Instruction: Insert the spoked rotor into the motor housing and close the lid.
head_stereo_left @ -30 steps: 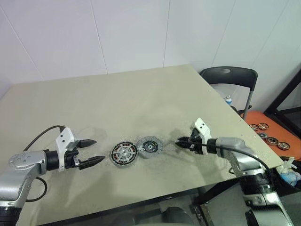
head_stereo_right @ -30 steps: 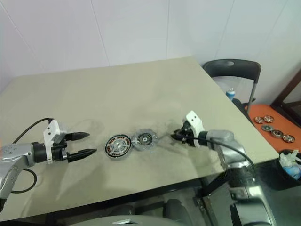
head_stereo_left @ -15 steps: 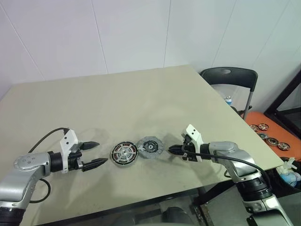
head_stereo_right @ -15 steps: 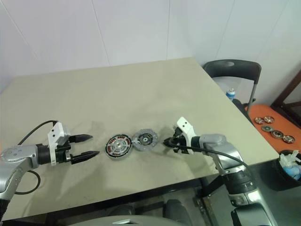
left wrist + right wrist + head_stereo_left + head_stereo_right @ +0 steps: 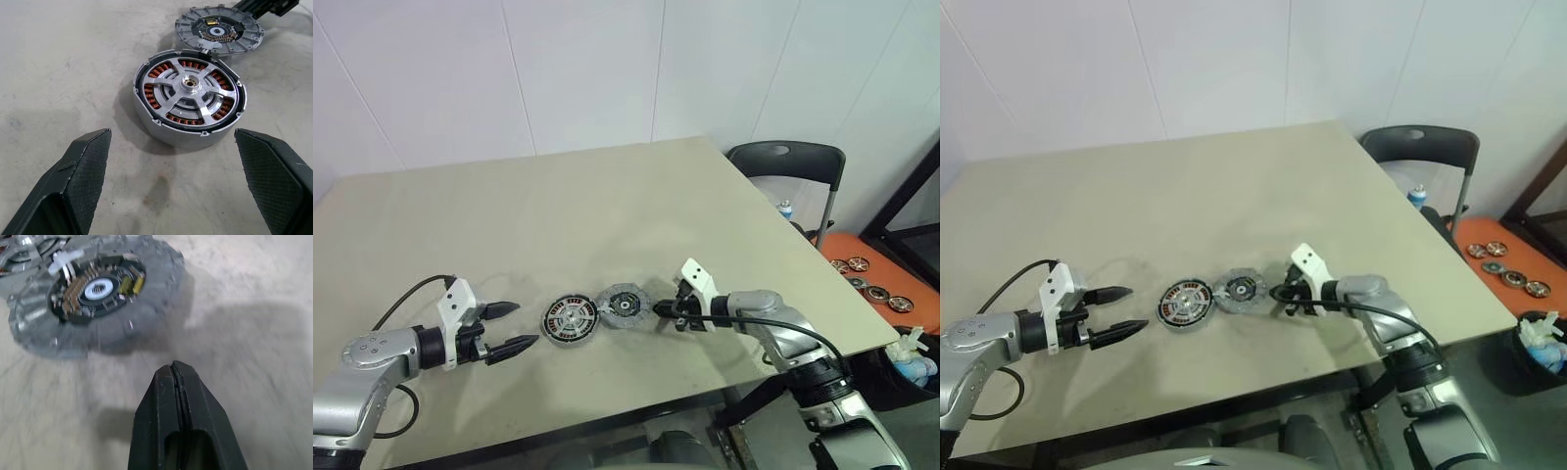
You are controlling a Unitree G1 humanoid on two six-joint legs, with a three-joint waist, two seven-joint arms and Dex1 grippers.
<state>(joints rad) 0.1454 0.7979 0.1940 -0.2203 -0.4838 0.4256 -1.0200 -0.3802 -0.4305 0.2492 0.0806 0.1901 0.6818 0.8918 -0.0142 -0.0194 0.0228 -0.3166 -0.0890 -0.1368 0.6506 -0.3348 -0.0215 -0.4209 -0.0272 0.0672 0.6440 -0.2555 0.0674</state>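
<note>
Two discs lie hinged edge to edge near the front of the table point(image 5: 607, 196): the motor housing point(image 5: 570, 320), open side up, with the spoked rotor point(image 5: 190, 91) already seated over its copper windings, and the lid point(image 5: 625, 304) lying flat beside it, inner face up. The pair's long axis runs roughly across the table, from one arm toward the other, so each arm faces its own end. The right gripper point(image 5: 663, 310), clenched on nothing with its fingers pressed together, sits just beside the lid's outer edge, very near but whether touching cannot be told. The left gripper point(image 5: 517, 327) hangs released and wide, fingers point(image 5: 80, 171) spread either side of the housing as its wrist camera sees it, yet apart from the case. The right arm is therefore the nearer to the lid, and closing it looks to call for lifting that far edge and swinging the disc over the hinge toward the housing, while the left could steady the case. Compared with a second ago, the right gripper has come in toward the lid and shut its jaws; the left has hardly shifted and stays wide; housing and lid lie unmoved.
</note>
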